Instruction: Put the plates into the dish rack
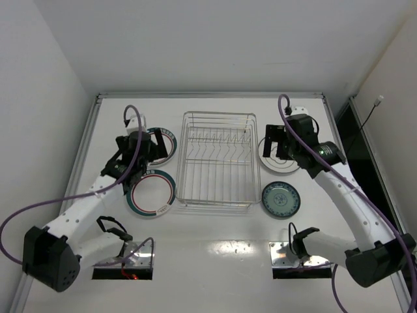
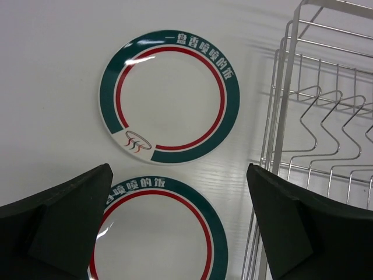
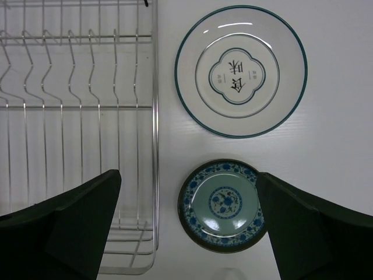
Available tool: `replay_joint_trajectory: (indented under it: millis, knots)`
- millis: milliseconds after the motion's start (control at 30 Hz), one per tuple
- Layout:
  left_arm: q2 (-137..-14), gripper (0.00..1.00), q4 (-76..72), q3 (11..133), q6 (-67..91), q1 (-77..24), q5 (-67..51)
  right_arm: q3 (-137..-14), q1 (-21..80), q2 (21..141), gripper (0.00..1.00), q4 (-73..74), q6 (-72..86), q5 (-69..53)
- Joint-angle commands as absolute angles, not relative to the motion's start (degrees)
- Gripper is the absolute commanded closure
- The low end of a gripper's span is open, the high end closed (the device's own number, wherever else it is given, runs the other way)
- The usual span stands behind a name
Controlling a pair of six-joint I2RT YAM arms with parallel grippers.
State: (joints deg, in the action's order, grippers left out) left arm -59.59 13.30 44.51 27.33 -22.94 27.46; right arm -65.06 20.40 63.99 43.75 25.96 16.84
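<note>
On the left, the left gripper is hanging wide open and empty above the white table, its black jaws standing well apart. Two white round plates with broad dark green rim bands and thin red rings are lying flat below it. The farther plate is showing whole in the wrist view, and the nearer plate is showing between the jaws, cut off by the bottom edge. They are lying close together without touching, just left of the rack.

In the middle, the rectangular silver wire dish rack is standing empty, its rows of upright prongs holding nothing.

To its right, a white round plate with a thin green rim line and a green emblem and a smaller teal plate with a blue floral pattern are lying flat. They are lying apart from each other, just beside the rack wall. The right gripper is hovering released over them, gripping nothing.

All four plates are looking stiff, glossy and probably brittle, so they are likely to be slippery between hard fingers and unforgiving of a drop. Lying flat, they are offering only the raised rim as a hold. The likeliest grip is a pinch across that lip, one finger working under the edge. Each plate then needs tipping upright and lowering gently between prongs.
</note>
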Motion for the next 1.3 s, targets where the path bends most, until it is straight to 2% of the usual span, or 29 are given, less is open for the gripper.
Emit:
replay_joint_trajectory:
  millis: [0, 167, 300, 333, 400, 467, 567, 733, 900, 1167, 1267]
  knots:
    - [-65.29, 0.00, 23.27, 53.76, 29.36, -22.15, 25.22, -65.65, 20.21, 65.21, 0.01, 42.71, 26.71, 21.17]
    - [-64.69, 0.00, 29.26, 57.48, 32.42, -22.15, 21.46, -62.33, 19.69, 63.73, 0.01, 40.88, 25.84, 21.18]
    - [-68.12, 0.00, 31.73, 60.12, 37.51, -22.15, 7.67, -61.17, 17.41, 62.67, 0.01, 41.40, 28.74, 24.79]
    - [-68.12, 0.00, 31.21, 58.81, 39.62, -22.15, 5.65, -61.17, 16.53, 62.67, 0.07, 41.40, 28.74, 24.00]
    - [-68.12, 0.00, 29.53, 57.14, 45.42, -21.63, 2.74, -61.78, 13.29, 65.12, 0.12, 42.97, 31.45, 23.12]
    - [-68.12, 0.00, 30.75, 58.35, 46.93, -21.10, 0.63, -62.58, 6.47, 68.01, 0.10, 44.65, 32.95, 17.80]
    - [-71.53, 0.00, 34.44, 66.42, 44.66, -21.09, 1.22, -63.36, -4.52, 71.44, 0.05, 42.46, 32.26, 7.52]
    - [-75.06, 0.00, 41.83, 74.79, 41.57, -21.71, 10.00, -66.36, -10.62, 81.98, 0.05, 40.79, 31.64, 1.86]
    - [-76.29, 0.00, 42.89, 76.55, 41.57, -21.71, 10.11, -63.38, -21.60, 92.27, 0.15, 34.11, 31.64, -12.29]
    - [-78.13, 0.00, 41.13, 75.94, 40.96, -21.71, 9.58, -66.44, -25.84, 104.75, 0.15, 30.59, 27.77, -21.26]
    - [-78.83, 0.00, 40.61, 75.94, 40.96, -21.71, 9.58, -67.85, -25.84, 110.36, 0.21, 28.39, 27.25, -28.55]
